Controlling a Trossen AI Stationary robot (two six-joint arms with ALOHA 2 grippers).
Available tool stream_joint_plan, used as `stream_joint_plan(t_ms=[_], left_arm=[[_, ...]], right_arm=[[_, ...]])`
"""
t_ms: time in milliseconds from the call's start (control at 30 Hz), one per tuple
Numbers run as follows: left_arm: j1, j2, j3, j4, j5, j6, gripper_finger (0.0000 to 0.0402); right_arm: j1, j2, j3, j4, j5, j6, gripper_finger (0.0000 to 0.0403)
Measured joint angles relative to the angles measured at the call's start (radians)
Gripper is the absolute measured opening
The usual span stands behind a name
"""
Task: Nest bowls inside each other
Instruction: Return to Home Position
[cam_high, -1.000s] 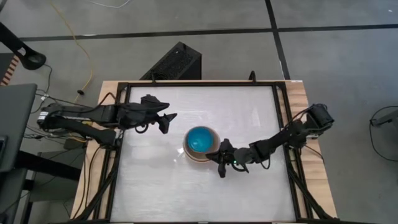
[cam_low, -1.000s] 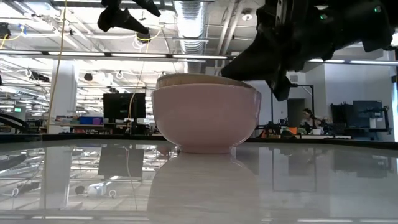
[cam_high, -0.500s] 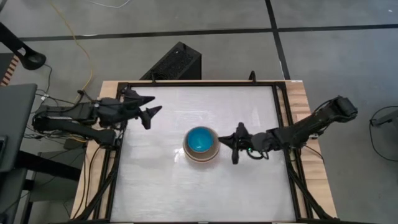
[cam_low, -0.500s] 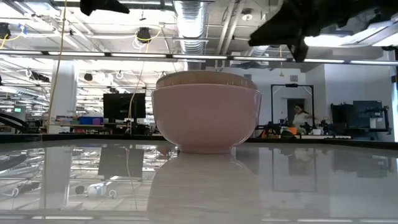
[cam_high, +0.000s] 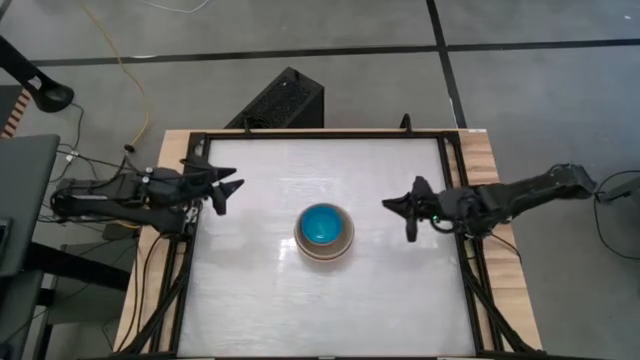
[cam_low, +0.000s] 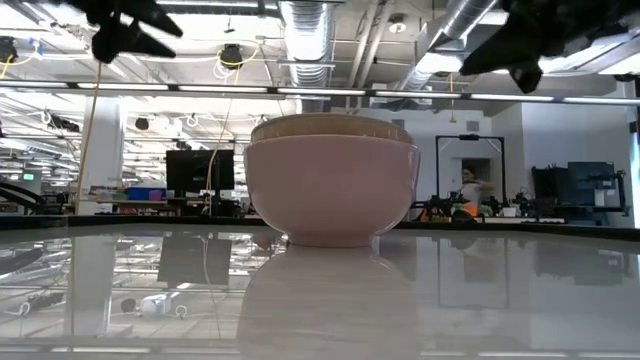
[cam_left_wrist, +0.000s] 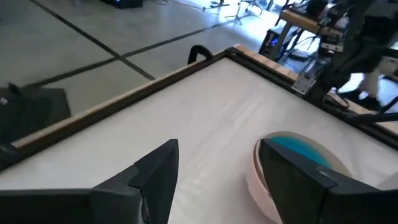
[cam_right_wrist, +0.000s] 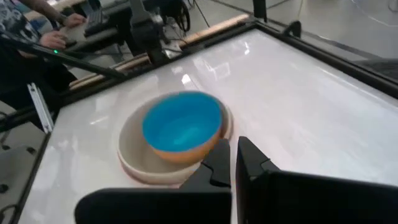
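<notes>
The bowls stand nested in one stack (cam_high: 323, 232) at the middle of the white table. The pink outer bowl (cam_low: 332, 190) rests on its base. A salmon-orange bowl (cam_right_wrist: 186, 152) sits in it, blue on the inside. My left gripper (cam_high: 228, 194) hovers open over the table's left part, well clear of the stack, which shows beyond its fingers (cam_left_wrist: 217, 149). My right gripper (cam_high: 398, 212) hangs shut in the air to the right of the stack, holding nothing (cam_right_wrist: 233, 155).
A black frame (cam_high: 452, 180) runs round the table. A black box (cam_high: 285, 100) sits on the floor past the far edge. Bare white tabletop (cam_high: 320, 310) lies around the stack. A person (cam_low: 468, 190) stands in the room beyond.
Both grippers have drawn back from the stack. My left gripper has gone toward the table's left edge. My right gripper, which was right beside the bowls, has risen and gone toward the right edge. The bowls have stayed where they were.
</notes>
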Motion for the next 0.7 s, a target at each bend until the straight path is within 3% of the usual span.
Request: stream_joint_plan(t_ms=[267,700], left_arm=[[0.0,-0.201,-0.221,0.147,0.008,-0.021,0.021],[0.0,-0.367,-0.309,0.076,-0.065,-0.035,0.021]], right_arm=[[-0.009,-0.232,0.0,-0.228,0.025,-0.007,0.0],[-0.008,-0.62,-0.028,-0.465,0.099,-0.007,0.0]])
